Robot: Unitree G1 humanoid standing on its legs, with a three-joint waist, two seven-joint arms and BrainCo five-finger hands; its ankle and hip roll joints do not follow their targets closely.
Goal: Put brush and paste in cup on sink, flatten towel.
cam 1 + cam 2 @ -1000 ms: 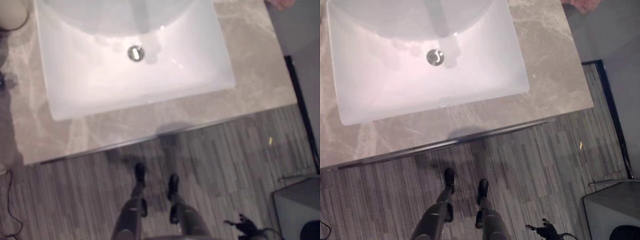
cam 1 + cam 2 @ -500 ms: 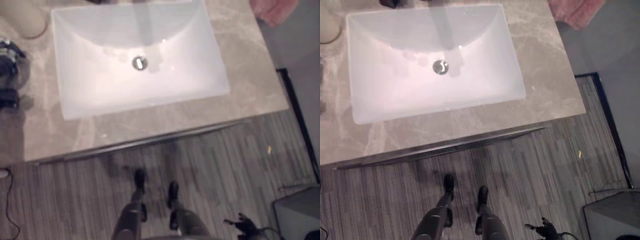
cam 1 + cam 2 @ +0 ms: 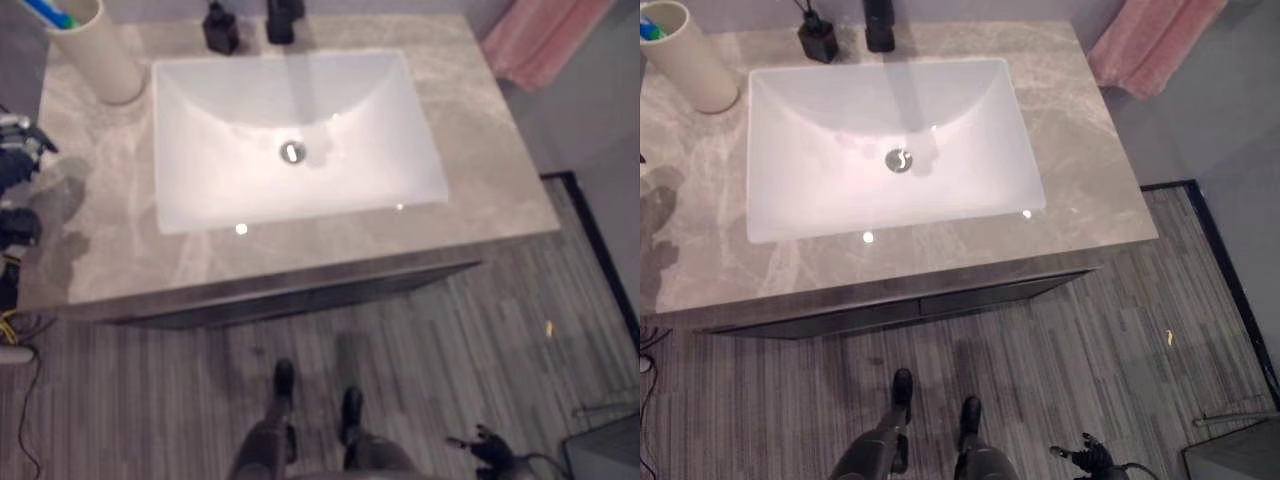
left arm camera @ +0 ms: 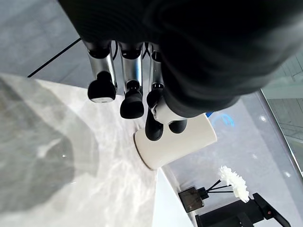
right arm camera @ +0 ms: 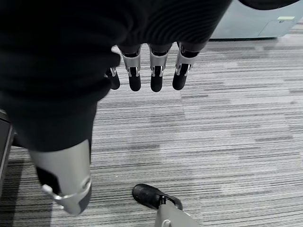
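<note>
Nearest, the right hand (image 5: 151, 71) is seen hanging over the carpeted floor (image 5: 227, 142), its fingers straight, relaxed and empty, well apart from the work. The left hand (image 4: 128, 90) is held above the marble surface (image 4: 71, 189), fingers curled nearly closed and holding nothing, with the cream cup (image 4: 182, 142) just beyond the fingertips. The left hand is therefore judged the nearer to the cup.

Further on, the white sink (image 3: 880, 140) is set in the surface. The cup (image 3: 685, 60) stands upright at the far left corner, a blue and green item (image 3: 650, 28), probably the brush, leaning in it with its long axis up and out of the rim. Whether the paste is inside cannot be told.

Farthest right, a pink towel (image 3: 1155, 40) is draped past the surface's edge, well apart from both hands; it is judged the remaining step.
</note>
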